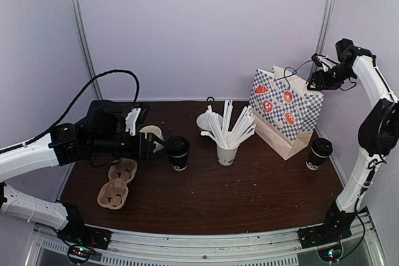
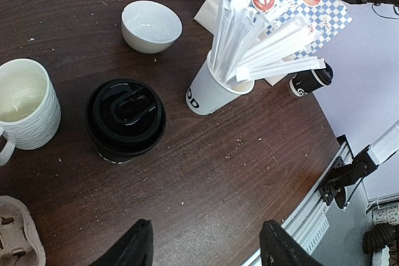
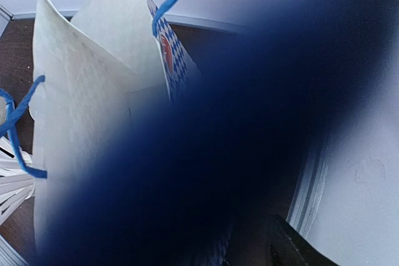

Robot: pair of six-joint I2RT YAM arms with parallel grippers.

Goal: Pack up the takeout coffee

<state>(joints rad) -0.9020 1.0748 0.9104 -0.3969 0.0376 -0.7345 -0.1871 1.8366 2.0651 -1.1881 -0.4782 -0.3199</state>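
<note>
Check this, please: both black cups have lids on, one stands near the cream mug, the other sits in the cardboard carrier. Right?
Not quite. The second black cup is not in the cardboard carrier; it stands beside the checked paper bag, as the top view shows. The rest holds: both are lidded, and the first black cup stands near the cream mug.

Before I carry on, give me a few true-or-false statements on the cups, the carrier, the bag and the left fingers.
The middle black lidded paper cup and the right black lidded paper cup both stand on the dark wooden table. True.
A black cup sits in the brown cardboard cup carrier. False: its wells are empty.
The left gripper has its fingers closed on a cup. False: they are apart, nothing between them.
The blue-and-white checked paper bag stands upright. True.
</note>
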